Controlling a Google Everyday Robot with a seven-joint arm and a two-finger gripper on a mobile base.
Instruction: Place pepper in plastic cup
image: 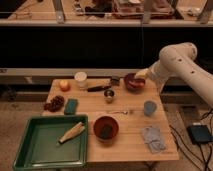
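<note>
- green tray (30,150) sits at the front left of the table
- orange fruit (64,85) and white cup (80,79) are along the back edge
- front bowl (106,128) is around the middle
- back bowl (131,86) is at the back right, with the gripper (141,75) well above its rim, jaws spread wide
- pepper: honestly can't make it out
- blue-grey cup (149,108) stands upright near the right edge, apart from the gripper

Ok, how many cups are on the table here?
3. A white cup at the back left, a small metal cup in the middle, and the plastic cup near the right edge. The gripper is well above the back-right bowl; none seems hidden.
</note>
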